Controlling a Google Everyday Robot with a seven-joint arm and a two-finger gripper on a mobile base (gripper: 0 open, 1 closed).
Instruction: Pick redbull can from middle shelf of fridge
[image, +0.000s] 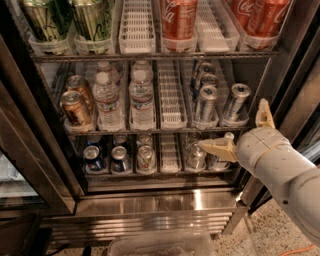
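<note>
**A:** What sits nearest to us?

**B:** The pale arm (287, 172), coming in from the lower right. Its end effector (231, 124) hangs in front of the fridge (31, 125), low on the right side. The two fingers are spread wide and have hold of nothing. One finger (217, 148) points left across the front of the bottom tier; the other points up beside the right door post.

**A:** And behind it?

**B:** The steel base (150, 202), then the bottom tier with short blue cans (94, 158) on the left.

**A:** Where is the redbull can?

**B:** The redbull can (235, 103) stands upright at the front of the rightmost lane on the middle shelf (165, 131), above the end effector and apart from it. A second slim can (206, 105) stands just beside it in the next lane, with more behind.

**A:** The rest of that tier?

**B:** An empty white lane tray (171, 95) in the middle, water bottles (107, 100) left of it, and copper-brown cans (75, 107) at the far left. Red cola cans (178, 17) stand on the tier above.
</note>
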